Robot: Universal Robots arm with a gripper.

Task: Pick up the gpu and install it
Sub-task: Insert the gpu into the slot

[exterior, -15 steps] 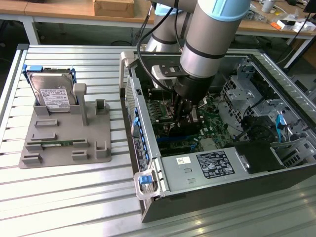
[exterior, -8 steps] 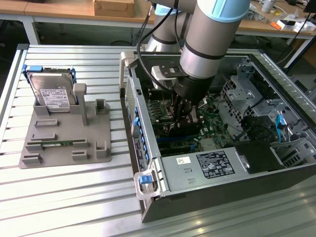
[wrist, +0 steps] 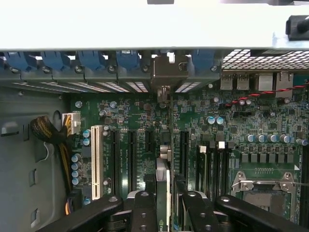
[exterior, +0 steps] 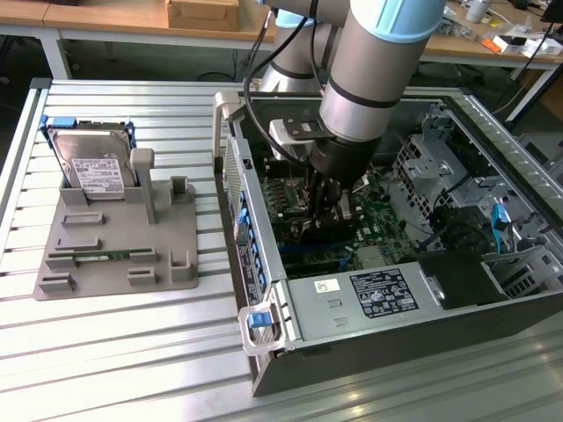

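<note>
Exterior view: the gripper (exterior: pixel 327 204) is lowered into the open computer case (exterior: pixel 352 352) at centre frame, above the motherboard (exterior: pixel 387 230). In the wrist view, the gpu (wrist: pixel 163 186) is seen edge-on, pinched between the fingers (wrist: pixel 144 212) and apparently not yet fully seated in a slot. At left, a grey fixture (exterior: pixel 114 255) with a hard drive (exterior: pixel 92 163) is set on a slatted metal table (exterior: pixel 106 352); workbenches are seen behind.
</note>
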